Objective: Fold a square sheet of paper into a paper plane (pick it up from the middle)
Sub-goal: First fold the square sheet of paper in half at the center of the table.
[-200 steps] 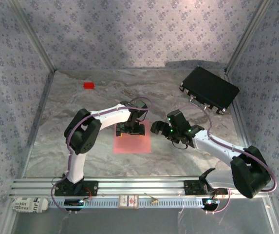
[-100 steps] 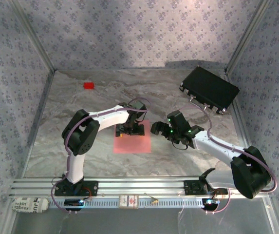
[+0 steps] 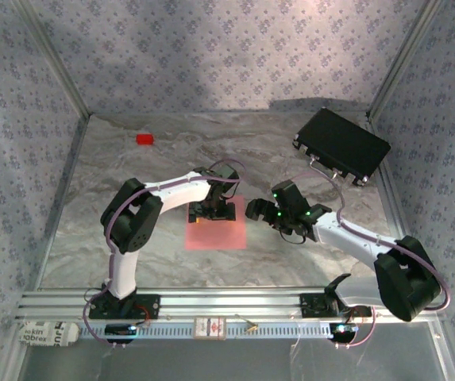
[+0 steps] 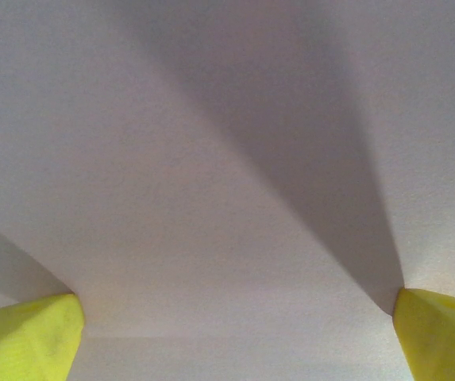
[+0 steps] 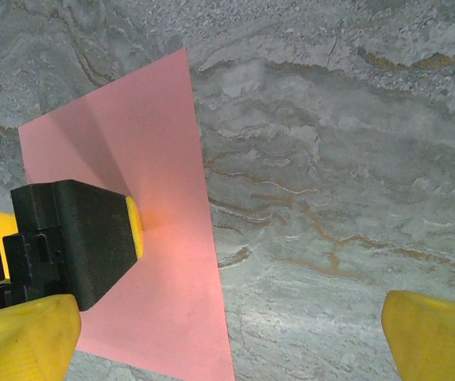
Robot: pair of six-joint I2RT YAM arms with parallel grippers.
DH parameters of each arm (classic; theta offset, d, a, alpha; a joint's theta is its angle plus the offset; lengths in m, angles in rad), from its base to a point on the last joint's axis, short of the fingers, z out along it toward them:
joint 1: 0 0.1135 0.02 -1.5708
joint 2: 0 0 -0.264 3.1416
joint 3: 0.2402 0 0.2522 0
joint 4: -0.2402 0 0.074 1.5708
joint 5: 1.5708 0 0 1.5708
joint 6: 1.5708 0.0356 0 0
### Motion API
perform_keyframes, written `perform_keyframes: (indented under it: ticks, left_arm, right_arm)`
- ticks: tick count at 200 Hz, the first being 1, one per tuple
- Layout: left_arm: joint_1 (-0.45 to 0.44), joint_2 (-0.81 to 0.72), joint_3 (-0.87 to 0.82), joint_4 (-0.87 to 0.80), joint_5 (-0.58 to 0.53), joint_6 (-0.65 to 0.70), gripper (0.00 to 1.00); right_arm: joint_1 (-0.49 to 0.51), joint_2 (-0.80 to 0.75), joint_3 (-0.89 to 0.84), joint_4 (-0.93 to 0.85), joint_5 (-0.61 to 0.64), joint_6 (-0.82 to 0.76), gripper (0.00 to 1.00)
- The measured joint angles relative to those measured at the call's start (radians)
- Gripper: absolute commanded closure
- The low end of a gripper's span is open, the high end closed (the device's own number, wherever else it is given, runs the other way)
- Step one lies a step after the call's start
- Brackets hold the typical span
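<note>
The square sheet of paper [image 3: 215,234] is salmon-pink and lies flat on the marbled table, mid-table. My left gripper [image 3: 214,211] points down onto its far half with its jaws spread wide. In the left wrist view the sheet [image 4: 211,159] sits very close and looks pale, with the yellow fingertips [image 4: 28,337] resting on it at the lower corners. My right gripper [image 3: 252,210] hovers open just right of the sheet. The right wrist view has the pink sheet [image 5: 163,262] at left, the left gripper's black finger [image 5: 68,238] on it, and bare table between the right gripper's own fingertips [image 5: 437,333].
A small red block [image 3: 144,139] lies far left. A black rectangular case [image 3: 341,145] sits at the far right corner. Patterned walls close in the table on three sides, and an aluminium rail [image 3: 211,302] runs along the near edge.
The left arm has shifted slightly, its elbow moving a little left while its gripper stays on the sheet. The right arm has barely moved.
</note>
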Motion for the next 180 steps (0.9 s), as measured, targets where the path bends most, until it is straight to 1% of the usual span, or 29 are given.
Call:
perform_keyframes:
  ticks: [151,180]
  left_arm:
    - [0.0,-0.007,-0.011,0.011,-0.001,0.0,0.03]
    - [0.0,-0.009,-0.015,0.012,-0.002,0.0,0.05]
  right_arm:
    - [0.006,0.019,0.026,-0.012,0.011,0.0,0.01]
    - [0.006,0.023,0.03,-0.012,0.011,0.0,0.01]
